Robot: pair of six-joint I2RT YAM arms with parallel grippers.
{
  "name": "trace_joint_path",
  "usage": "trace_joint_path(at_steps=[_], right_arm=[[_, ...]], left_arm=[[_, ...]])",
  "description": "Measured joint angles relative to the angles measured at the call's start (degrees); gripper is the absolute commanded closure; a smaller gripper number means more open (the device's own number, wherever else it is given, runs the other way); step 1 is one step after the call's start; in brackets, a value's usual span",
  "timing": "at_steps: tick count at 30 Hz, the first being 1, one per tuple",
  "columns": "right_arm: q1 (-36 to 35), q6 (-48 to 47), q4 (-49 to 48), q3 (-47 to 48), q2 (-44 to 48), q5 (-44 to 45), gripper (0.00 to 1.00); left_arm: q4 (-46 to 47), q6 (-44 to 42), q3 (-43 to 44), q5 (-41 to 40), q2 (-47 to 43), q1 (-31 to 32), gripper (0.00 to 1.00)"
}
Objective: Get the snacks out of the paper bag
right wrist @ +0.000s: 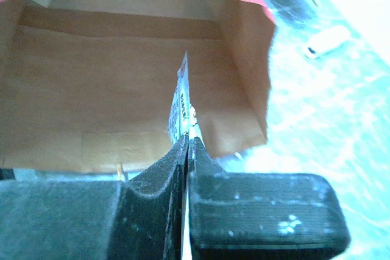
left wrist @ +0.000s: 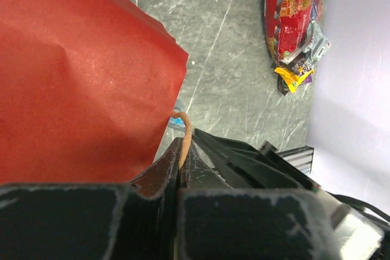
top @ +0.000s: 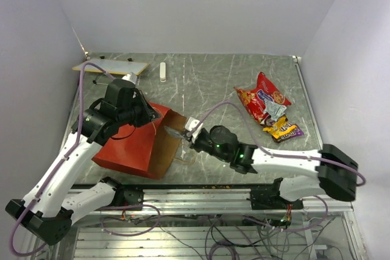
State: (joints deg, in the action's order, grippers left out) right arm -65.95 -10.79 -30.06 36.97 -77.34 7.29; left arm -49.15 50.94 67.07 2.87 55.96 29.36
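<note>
My right claw [right wrist: 187, 141] is pressed together on the edge of a thin packet [right wrist: 181, 98] at the mouth of the paper bag [top: 131, 147], which lies on its side on the desk [top: 207, 83]. My left claw [left wrist: 181, 150] pinches the string handle [left wrist: 184, 131]. Other snacks [top: 268, 108] lie well apart on the right. With so shallow a bite the packet could slip, and a hard pull could drag the bag.

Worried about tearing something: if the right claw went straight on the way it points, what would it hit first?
The right claw, shut on a thin packet, points into the open mouth of the paper bag. It would likely meet the brown inner wall first, though the depth is unclear.
</note>
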Motion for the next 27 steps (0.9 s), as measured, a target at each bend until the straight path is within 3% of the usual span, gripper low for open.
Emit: trace_joint_path(at_steps=[4,11,17,27], right_arm=[[0.46,0.09,12.37,0.92,8.72,6.73,1.0],[3.23,7.56,31.91,9.46,13.44,31.12,1.0],[19.02,13.62,40.5,15.28,9.97,43.21,1.0],[45.31,8.66,40.17,18.27,5.84,41.83,1.0]], left_arm=[[-0.04,-1.84,2.8,-1.09,1.99,0.0,0.93],[0.83,-5.97,9.35,-1.53,7.19,0.0,0.93],[3.34,-7.04,13.97,2.12,13.27,0.0,0.93],[8.07,-6.19,21.64,11.13,20.06,0.0,0.93]])
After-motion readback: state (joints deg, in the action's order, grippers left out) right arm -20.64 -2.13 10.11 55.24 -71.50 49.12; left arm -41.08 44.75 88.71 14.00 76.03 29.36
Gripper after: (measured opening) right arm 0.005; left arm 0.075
